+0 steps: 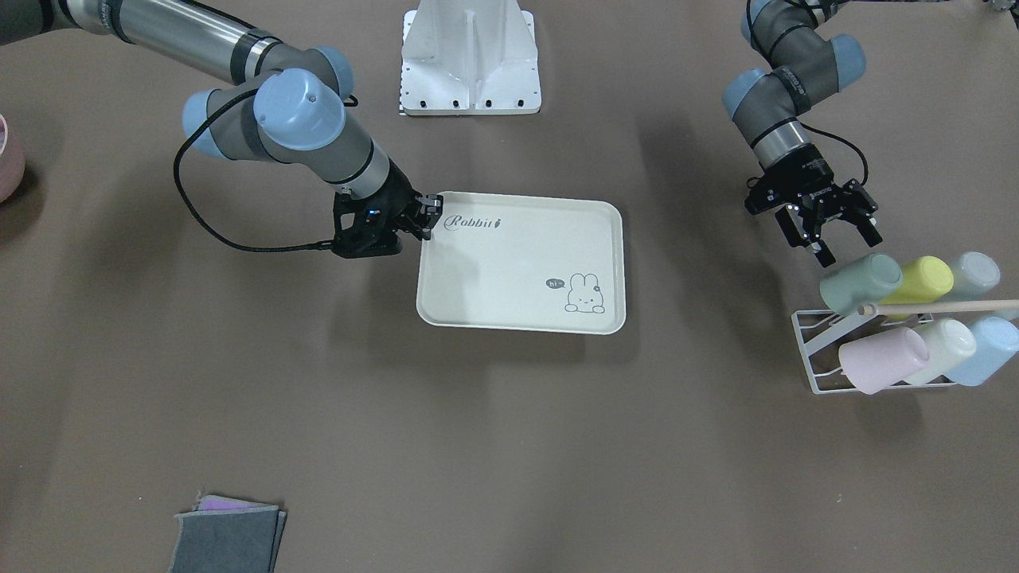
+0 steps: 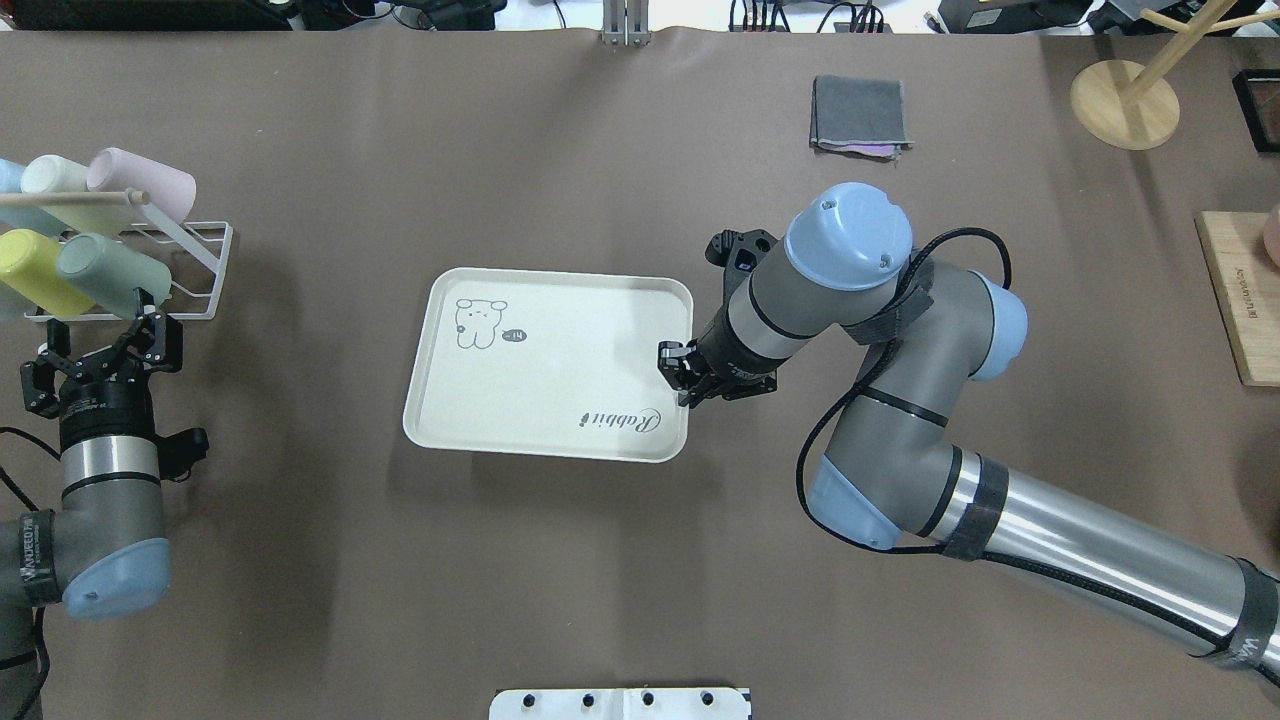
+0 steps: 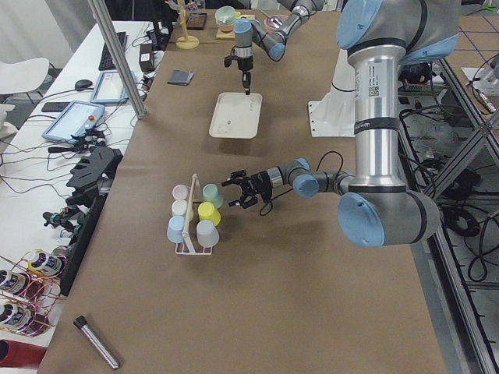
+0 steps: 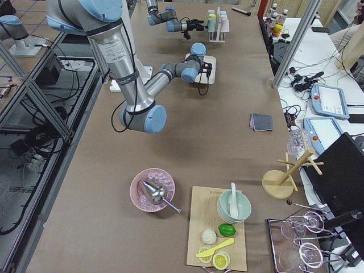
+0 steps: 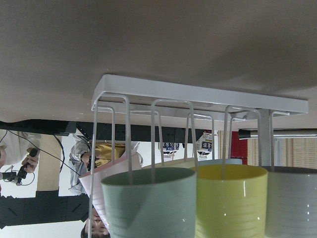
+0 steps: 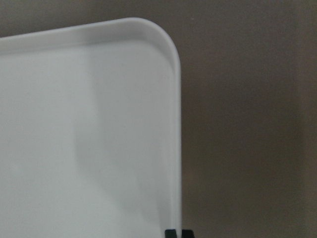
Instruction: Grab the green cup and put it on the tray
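The green cup (image 1: 860, 282) hangs upside down on a white wire rack (image 1: 812, 350), at the end nearest my left gripper; it also shows in the overhead view (image 2: 112, 272) and fills the lower left of the left wrist view (image 5: 148, 203). My left gripper (image 1: 850, 247) is open and empty, a short way off the cup's side, not touching it. The cream tray (image 1: 521, 267) with "Rabbit" script is held above mid-table with nothing on it. My right gripper (image 1: 426, 215) is shut on the tray's rim (image 6: 176, 148) near a corner.
The rack also holds a yellow cup (image 1: 923, 278), a pink cup (image 1: 880, 360), a cream-mint cup (image 1: 951, 346) and light blue cups (image 1: 991, 350), with a wooden rod (image 1: 939, 306) across it. A folded grey cloth (image 2: 860, 110) and a wooden stand (image 2: 1125, 100) lie farther off.
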